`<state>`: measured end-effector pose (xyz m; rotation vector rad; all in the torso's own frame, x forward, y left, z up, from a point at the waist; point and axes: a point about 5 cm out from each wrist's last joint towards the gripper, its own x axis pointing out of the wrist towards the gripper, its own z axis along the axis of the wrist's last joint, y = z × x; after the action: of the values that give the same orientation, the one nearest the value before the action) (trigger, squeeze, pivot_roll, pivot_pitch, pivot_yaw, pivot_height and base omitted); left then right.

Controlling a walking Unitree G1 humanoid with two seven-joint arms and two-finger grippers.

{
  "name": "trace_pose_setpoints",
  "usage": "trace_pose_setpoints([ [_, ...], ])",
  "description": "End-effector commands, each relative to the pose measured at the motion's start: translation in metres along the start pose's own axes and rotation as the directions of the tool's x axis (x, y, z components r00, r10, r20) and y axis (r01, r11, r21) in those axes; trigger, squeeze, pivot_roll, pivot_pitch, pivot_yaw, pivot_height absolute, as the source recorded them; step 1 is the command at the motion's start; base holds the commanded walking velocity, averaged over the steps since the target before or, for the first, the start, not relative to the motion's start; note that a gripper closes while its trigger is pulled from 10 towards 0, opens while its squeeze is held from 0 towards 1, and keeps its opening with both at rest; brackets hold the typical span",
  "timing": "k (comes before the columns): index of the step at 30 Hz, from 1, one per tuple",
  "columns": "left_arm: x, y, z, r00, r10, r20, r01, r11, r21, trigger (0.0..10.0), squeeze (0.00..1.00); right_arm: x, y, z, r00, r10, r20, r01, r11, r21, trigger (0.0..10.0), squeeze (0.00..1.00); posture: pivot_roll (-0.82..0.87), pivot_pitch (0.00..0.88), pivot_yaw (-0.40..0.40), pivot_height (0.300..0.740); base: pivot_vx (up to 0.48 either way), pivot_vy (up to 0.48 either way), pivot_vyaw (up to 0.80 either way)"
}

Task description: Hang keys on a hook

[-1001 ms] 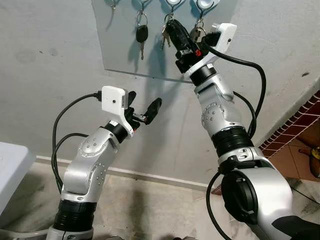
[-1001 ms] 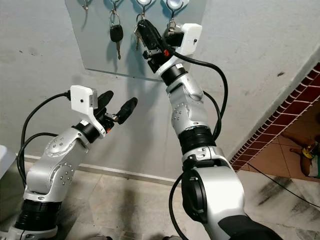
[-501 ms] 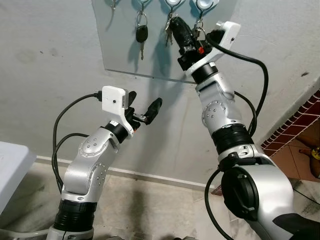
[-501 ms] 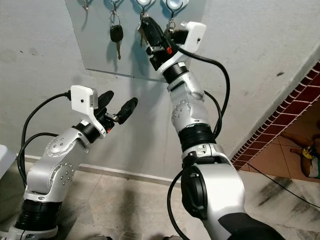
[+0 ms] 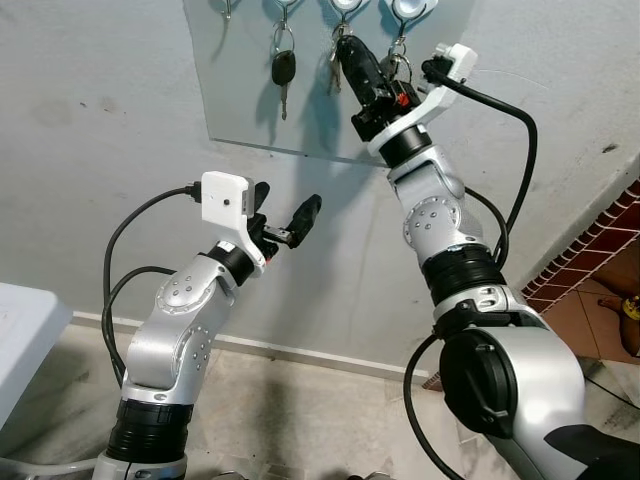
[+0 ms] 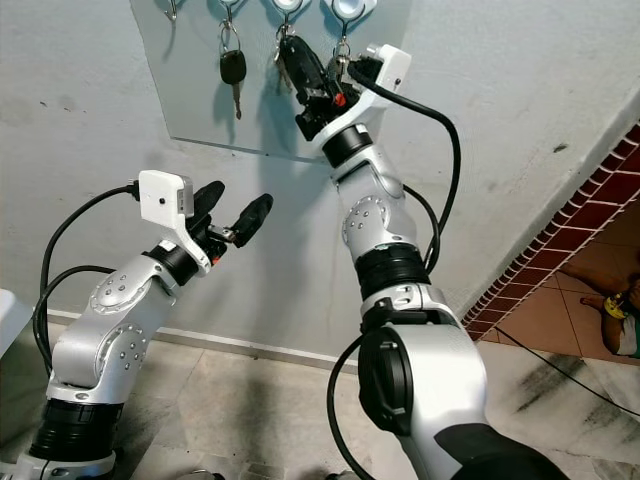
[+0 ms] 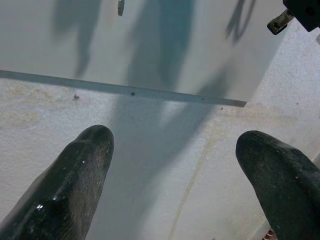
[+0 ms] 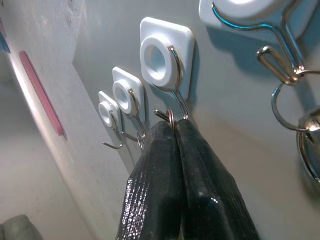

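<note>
Head views: the right gripper (image 5: 352, 55) is raised to the grey wall panel (image 5: 240, 100), its black fingers pinched on a small bunch of silver keys (image 5: 335, 72) that dangles blade-down, long axis vertical, under the third white hook (image 5: 346, 8). The left gripper (image 5: 285, 222) hovers lower, spread and empty.

Right wrist view: the key ring (image 8: 170, 118) sits at the chrome hook tip (image 8: 161, 115), seemingly hooked on. Only letting go remains.

Left wrist view: wide-apart fingers (image 7: 75, 185) face bare wall.

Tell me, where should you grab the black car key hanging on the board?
Probably pinch the car key by its fat black head, coming from the front with one finger on each side. It hangs straight down against the board, and the head is wider than the thin blade below it.
</note>
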<state>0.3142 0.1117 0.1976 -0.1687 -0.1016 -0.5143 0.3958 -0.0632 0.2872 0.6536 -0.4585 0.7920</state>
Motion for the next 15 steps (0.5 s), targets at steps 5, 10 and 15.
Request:
trace_pose_setpoints([
  [5, -0.002, -0.001, 0.004, 1.0, 0.003, 0.011, -0.003, 1.0, 0.006, 10.0, 0.0, -0.003, 0.003, -0.007, 1.0, 0.023, -0.005, -0.023, 0.998, 0.059, 10.0, 1.0, 0.08, 0.153, -0.055, 0.732, 0.0, 0.0, 0.0],
  [10, -0.003, -0.001, 0.003, 1.0, 0.009, 0.01, -0.009, 1.0, 0.004, 10.0, 0.0, -0.006, 0.002, -0.01, 1.0, 0.015, -0.008, -0.015, 0.998, 0.064, 10.0, 1.0, 0.08, 0.154, -0.057, 0.732, 0.0, 0.0, 0.0],
  [15, -0.003, -0.001, 0.0, 1.0, 0.03, 0.008, -0.03, 1.0, 0.002, 10.0, 0.0, -0.018, -0.001, -0.016, 1.0, -0.012, -0.004, 0.012, 0.999, 0.032, 10.0, 1.0, 0.08, 0.153, -0.055, 0.732, 0.0, 0.0, 0.0],
])
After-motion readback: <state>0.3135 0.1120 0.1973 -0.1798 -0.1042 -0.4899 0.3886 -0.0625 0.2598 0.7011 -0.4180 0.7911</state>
